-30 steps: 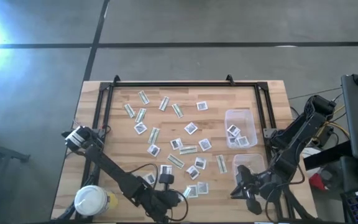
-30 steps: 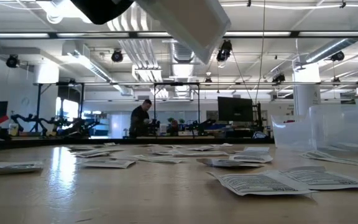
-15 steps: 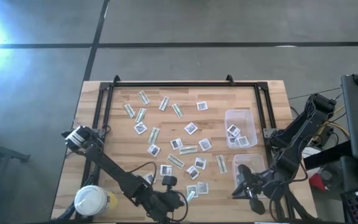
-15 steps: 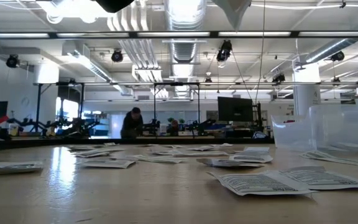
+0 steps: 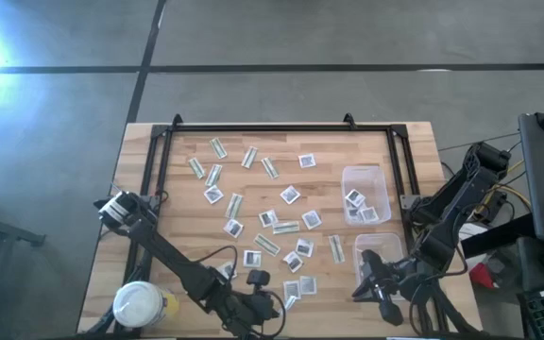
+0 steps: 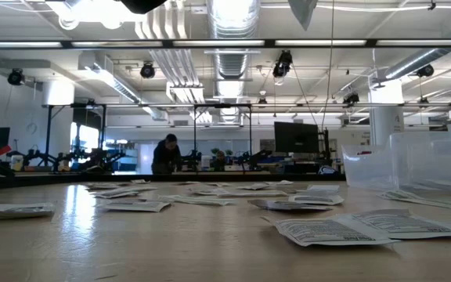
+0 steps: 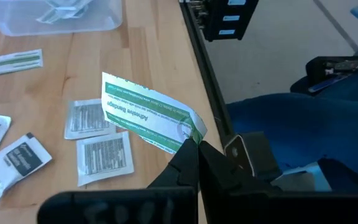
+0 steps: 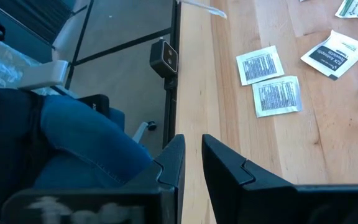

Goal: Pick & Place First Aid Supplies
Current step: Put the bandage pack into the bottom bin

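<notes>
Many first aid supplies (image 5: 272, 219) lie flat on the wooden table: square white packets and narrow green-and-white strips. My left gripper (image 5: 278, 306) hangs near the table's near edge, shut on one green-and-white bandage strip (image 7: 146, 114), above two square packets (image 7: 104, 155). In the low view only the strip's tip (image 6: 302, 11) shows, at the top. My right gripper (image 8: 192, 163) hovers at the near right, beside the nearer clear tub (image 5: 382, 249). Its fingers stand a narrow gap apart with nothing between them. My left gripper pinches one end of the bandage strip (image 7: 189, 132) between its two fingertips. The fingers slant down, pointing toward the table's right. The strip sticks out beyond the fingertips, slightly bent, and is lifted clear of the table and the packets below.
A farther clear tub (image 5: 365, 194) at the right holds several packets. A white-lidded round jar (image 5: 138, 304) stands at the near left corner. A black frame (image 5: 281, 127) runs around the table's far part. A person's leg in jeans (image 8: 73, 134) is close to the near edge.
My left gripper has tipped upward in place, still shut on the strip. In the low view the strip, which filled much of the top a second ago, has swung up and to the right, so only its tip remains in view.
</notes>
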Robot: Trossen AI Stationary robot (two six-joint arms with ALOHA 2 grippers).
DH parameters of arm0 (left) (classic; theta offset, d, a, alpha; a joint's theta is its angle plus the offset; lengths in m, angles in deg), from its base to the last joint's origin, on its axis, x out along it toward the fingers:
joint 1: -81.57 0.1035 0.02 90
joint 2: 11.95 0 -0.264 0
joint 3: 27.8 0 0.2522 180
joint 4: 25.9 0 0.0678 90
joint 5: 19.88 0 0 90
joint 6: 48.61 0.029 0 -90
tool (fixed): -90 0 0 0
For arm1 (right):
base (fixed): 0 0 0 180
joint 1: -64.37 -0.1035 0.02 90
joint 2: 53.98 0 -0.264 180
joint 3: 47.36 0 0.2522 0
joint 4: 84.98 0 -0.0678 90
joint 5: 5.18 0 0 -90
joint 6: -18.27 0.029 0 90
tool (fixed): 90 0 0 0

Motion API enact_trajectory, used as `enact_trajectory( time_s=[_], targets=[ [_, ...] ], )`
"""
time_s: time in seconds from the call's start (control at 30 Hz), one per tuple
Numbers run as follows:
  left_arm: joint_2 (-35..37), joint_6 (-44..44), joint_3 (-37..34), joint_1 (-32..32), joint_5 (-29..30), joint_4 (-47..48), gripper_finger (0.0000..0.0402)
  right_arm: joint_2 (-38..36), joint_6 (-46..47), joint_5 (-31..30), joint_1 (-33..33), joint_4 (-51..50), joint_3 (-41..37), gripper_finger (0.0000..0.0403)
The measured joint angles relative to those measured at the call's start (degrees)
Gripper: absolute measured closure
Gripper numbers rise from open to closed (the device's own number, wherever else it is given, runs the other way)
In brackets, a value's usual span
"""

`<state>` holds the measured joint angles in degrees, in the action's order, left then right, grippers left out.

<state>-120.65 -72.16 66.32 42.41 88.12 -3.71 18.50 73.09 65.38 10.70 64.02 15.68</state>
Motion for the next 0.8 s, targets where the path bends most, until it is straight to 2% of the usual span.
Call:
enact_trajectory(
  time_s=[0.4, 0.8],
  targets=[
    [0.0, 0.3, 0.0, 0.0, -0.6, -0.5, 0.0401, 0.0, 0.0, 0.0, 0.0, 0.0, 0.0, 0.0351],
    [0.0, 9.1, 0.0, 3.2, -3.2, -9.2, 0.0401, 0.0, -1.1, 0.0, -0.2, 0.0, 0.0, 0.0351]
  ],
)
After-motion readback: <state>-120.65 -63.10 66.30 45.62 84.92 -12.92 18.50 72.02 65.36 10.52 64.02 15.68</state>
